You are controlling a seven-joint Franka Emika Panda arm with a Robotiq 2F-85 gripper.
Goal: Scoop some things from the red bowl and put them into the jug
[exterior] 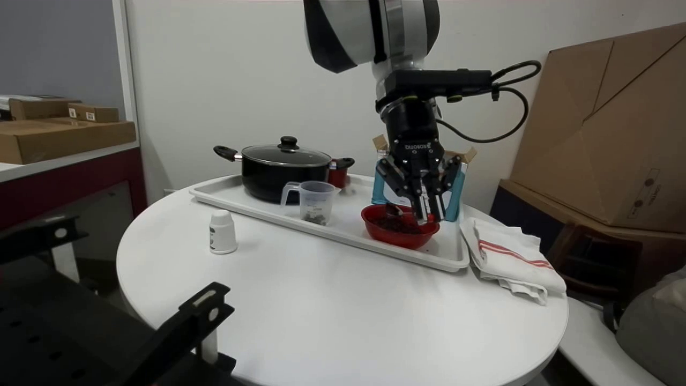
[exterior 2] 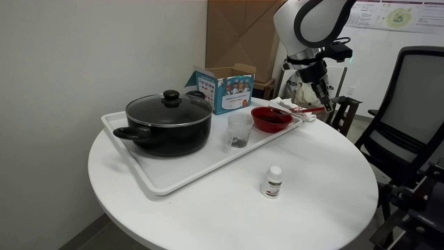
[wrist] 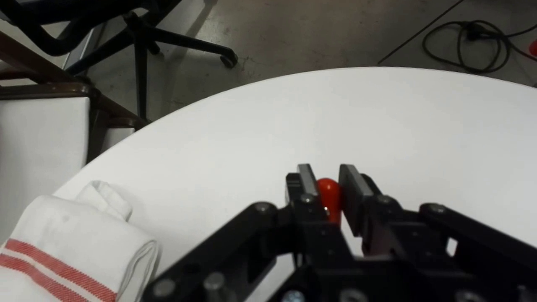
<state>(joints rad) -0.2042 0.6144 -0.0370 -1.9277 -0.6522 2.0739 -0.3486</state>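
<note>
My gripper (wrist: 326, 178) is shut on the red handle of a spoon (wrist: 329, 195), whose rounded end shows between the pads. In an exterior view the spoon (exterior 2: 312, 110) slants from the gripper (exterior 2: 327, 106) down to the red bowl (exterior 2: 272, 126), its scoop end over the bowl's inside. Dark small pieces lie in the red bowl (exterior: 399, 238). Whether the scoop touches or carries any, I cannot tell. The jug (exterior: 317, 195), a clear cup with a handle, stands upright beside the bowl, with some dark pieces (exterior 2: 239, 142) at its bottom. Neither bowl nor jug shows in the wrist view.
A white tray (exterior 2: 164, 172) bears the bowl, the jug, a black lidded pot (exterior 2: 170, 128) and a blue open box (exterior 2: 236, 92). Beyond the tray lies a folded striped towel (exterior: 506, 249). A small white bottle (exterior: 222, 233) stands on the round table (exterior: 348, 316) in front.
</note>
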